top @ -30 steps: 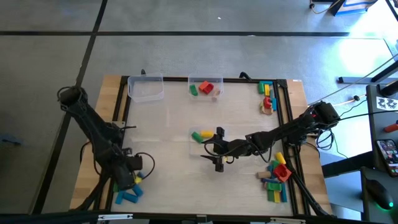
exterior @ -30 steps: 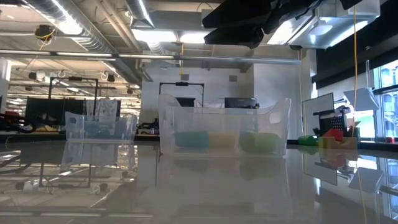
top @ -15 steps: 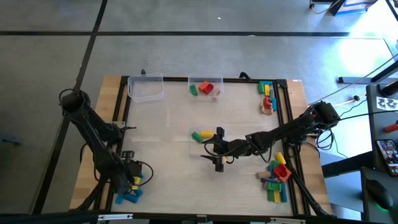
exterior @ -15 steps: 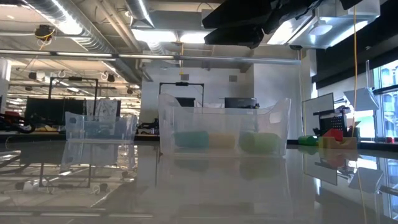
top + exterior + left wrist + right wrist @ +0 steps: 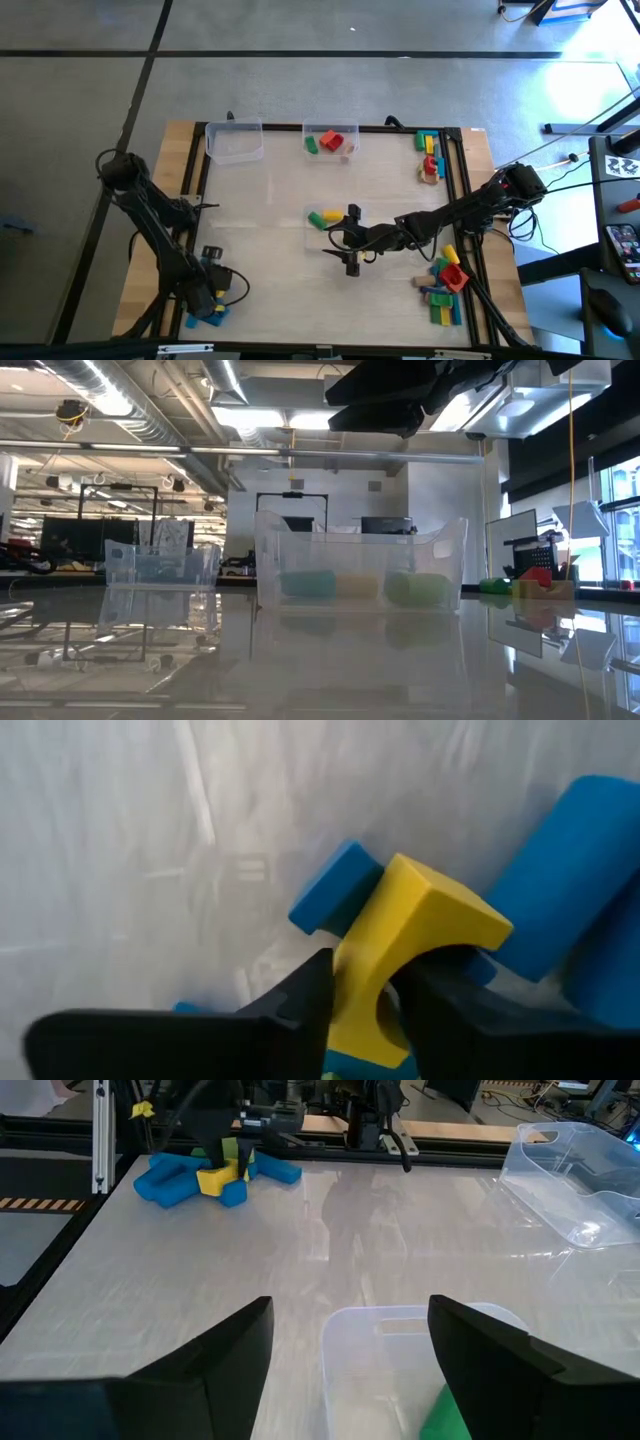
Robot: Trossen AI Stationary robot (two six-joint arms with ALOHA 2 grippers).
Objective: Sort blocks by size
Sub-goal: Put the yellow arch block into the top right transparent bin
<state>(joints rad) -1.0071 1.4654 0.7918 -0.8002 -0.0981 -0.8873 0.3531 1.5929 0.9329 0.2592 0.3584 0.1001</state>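
Left hand (image 5: 212,297) down at the near left corner of the desk (image 5: 270,230), in the pile of blue blocks (image 5: 205,315). Its fingers (image 5: 300,1005) are closing on a yellow arch-shaped block (image 5: 400,945); wrist view shows one finger on either side of the block's leg, blue blocks touching just behind it. Seen from the right wrist, the same yellow block sits among the blue ones under the left hand.

Right hand (image 5: 350,262) near the desk's middle, just beside the middle tub (image 5: 322,219), fingers (image 5: 215,1365) spread wide, nothing between them. That tub holds a green, a yellow and a teal block (image 5: 308,585), side by side in the low view.

From the middle tub: a second tub (image 5: 330,142) at the far edge holds red and green blocks; an empty-looking clear tub (image 5: 235,141) stands left of that one. A loose cluster of mixed blocks (image 5: 430,157) lies at the far right corner, another mixed heap (image 5: 445,287) at the near right.
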